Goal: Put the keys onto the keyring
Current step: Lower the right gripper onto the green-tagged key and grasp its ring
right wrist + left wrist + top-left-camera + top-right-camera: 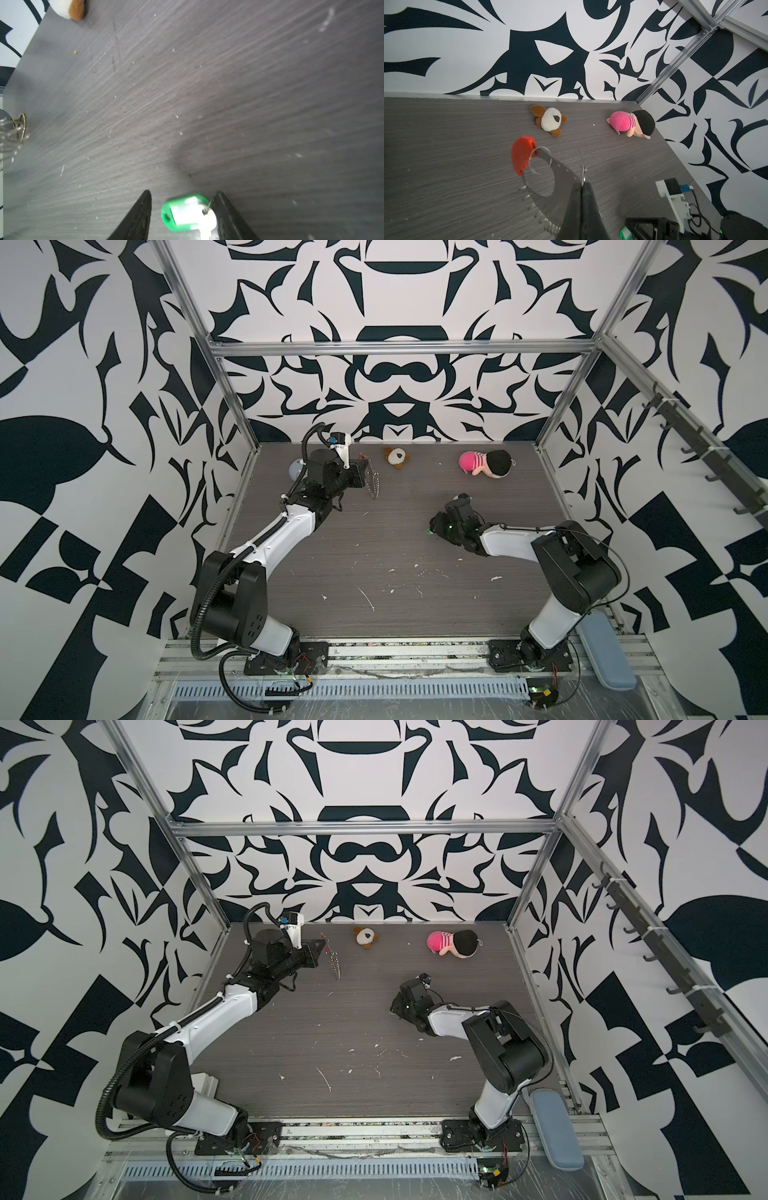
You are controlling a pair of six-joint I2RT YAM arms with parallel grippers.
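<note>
In both top views your left pincer (367,472) is shut on the keyring (376,486), and its silver chain hangs down just left of the brown-and-white plush (395,457). Your right pincer (433,529) sits low over the counter (374,572), well apart from the plush, toward the front and right of it. A speck of green from the keys (428,532) shows at its tip. In the left wrist view the fingers are pressed together on a small metal ring, and the keyring's orange-red piece (520,155) hangs near the plush (550,121). In the right wrist view the fingers stand apart. The keys (182,214) lie on the counter between them, far from the plush (70,8), with their wire loop touching one finger (228,216).
</note>
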